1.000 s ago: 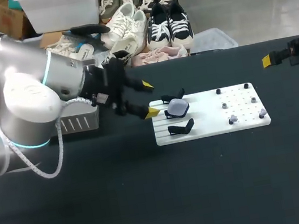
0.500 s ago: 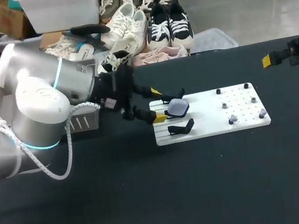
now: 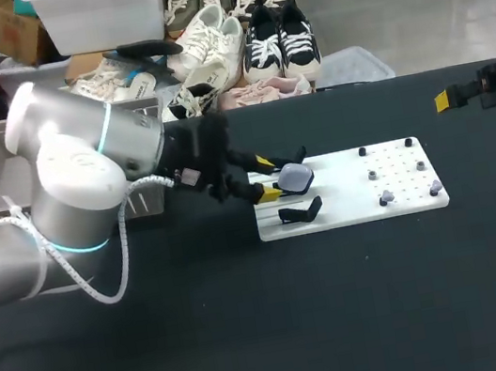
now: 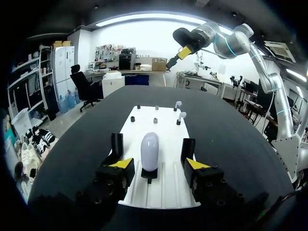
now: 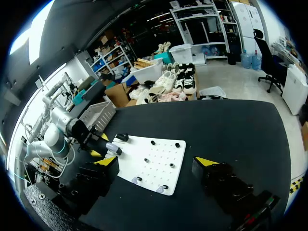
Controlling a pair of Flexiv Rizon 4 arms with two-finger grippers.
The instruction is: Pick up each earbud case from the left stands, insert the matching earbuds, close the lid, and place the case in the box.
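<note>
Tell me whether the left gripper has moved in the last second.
Yes. The left gripper has advanced toward the white board; its open fingers now straddle the near end of the earbud case.

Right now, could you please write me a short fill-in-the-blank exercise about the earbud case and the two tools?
The earbud case rests on the ___ of the three black stands on the white board.
The left tool is ___, with one finger on each side of the case and touching neither side.
The right tool holds ___.
Missing words: middle; open; nothing.
</note>
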